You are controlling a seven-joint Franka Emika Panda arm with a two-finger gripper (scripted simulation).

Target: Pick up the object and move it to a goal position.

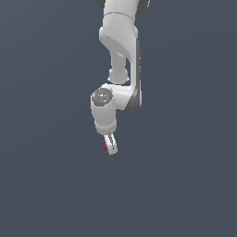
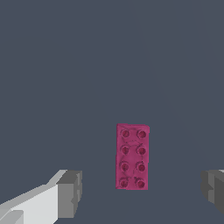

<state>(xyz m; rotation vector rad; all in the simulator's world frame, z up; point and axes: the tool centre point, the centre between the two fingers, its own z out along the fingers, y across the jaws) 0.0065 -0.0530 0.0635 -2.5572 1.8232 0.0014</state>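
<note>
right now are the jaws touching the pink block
Apart. The wrist view shows the pink block lying between the open gripper with bare floor on both sides of it; neither grey pad meets it.

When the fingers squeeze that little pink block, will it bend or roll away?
Probably neither. The pink block looks like a hard, flat studded brick, so it should stay stiff. It lies flat with straight sides, so rolling seems unlikely. It is small, so it is likely light and could slip sideways.
</note>
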